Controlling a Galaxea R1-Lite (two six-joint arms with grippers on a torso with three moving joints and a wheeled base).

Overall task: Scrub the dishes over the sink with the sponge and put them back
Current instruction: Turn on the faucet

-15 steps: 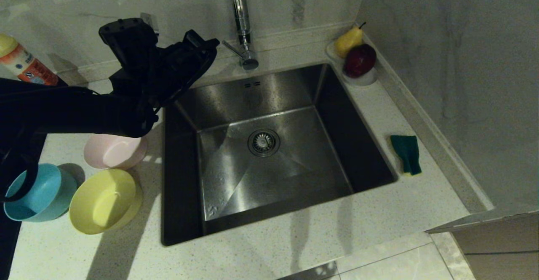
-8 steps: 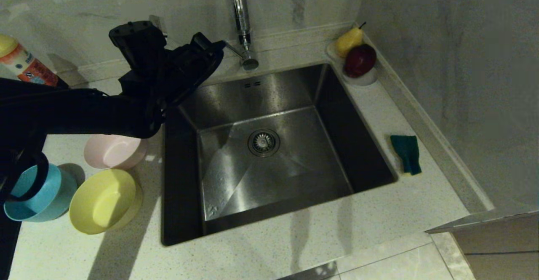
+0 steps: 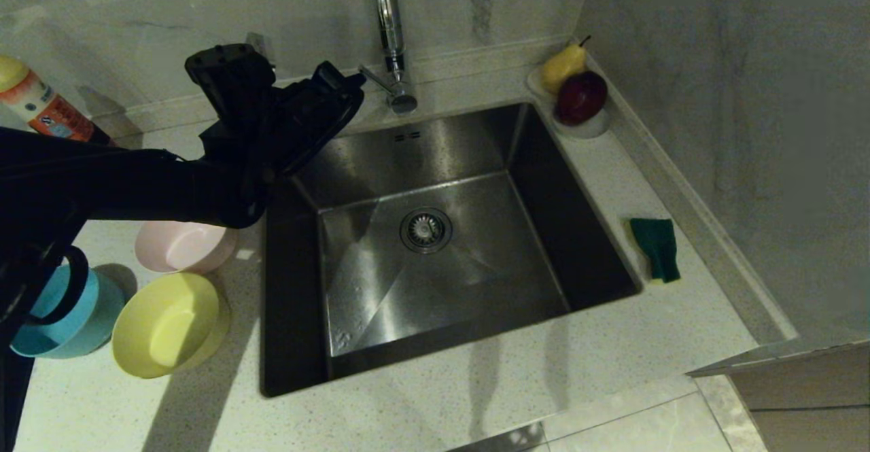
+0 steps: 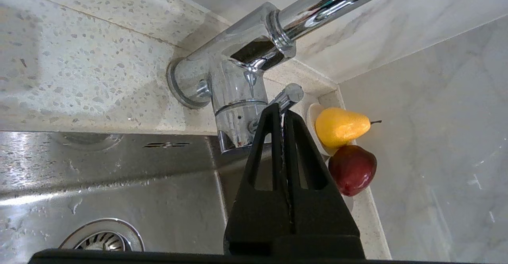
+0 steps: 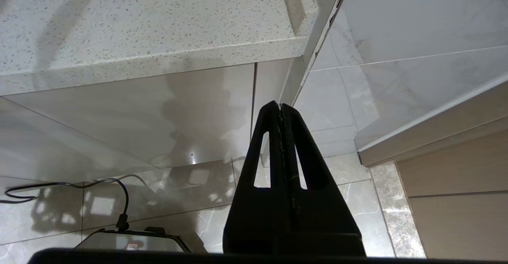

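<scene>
Three dishes stand on the counter left of the sink (image 3: 380, 289): a pale pink bowl (image 3: 183, 247), a teal bowl (image 3: 64, 319) and a yellow bowl (image 3: 166, 323). The green sponge (image 3: 656, 248) lies on the counter right of the sink. My left gripper (image 3: 353, 81) is shut and empty, above the sink's back left corner. In the left wrist view the left gripper (image 4: 281, 111) has its tips right at the end of the tap's lever (image 4: 291, 93); whether they touch I cannot tell. My right gripper (image 5: 281, 106) is shut and empty, parked out past the counter's front edge, higher than the counter top.
The chrome tap (image 3: 391, 44) rises behind the sink. A white dish holding a yellow pear (image 3: 563, 64) and a red apple (image 3: 581, 96) sits at the back right corner. A detergent bottle (image 3: 41, 105) stands at the far left. A wall borders the counter's right side.
My left arm has shifted to the right, bringing the shut gripper closer to the tap's lever. Bowls and sponge have not moved.
</scene>
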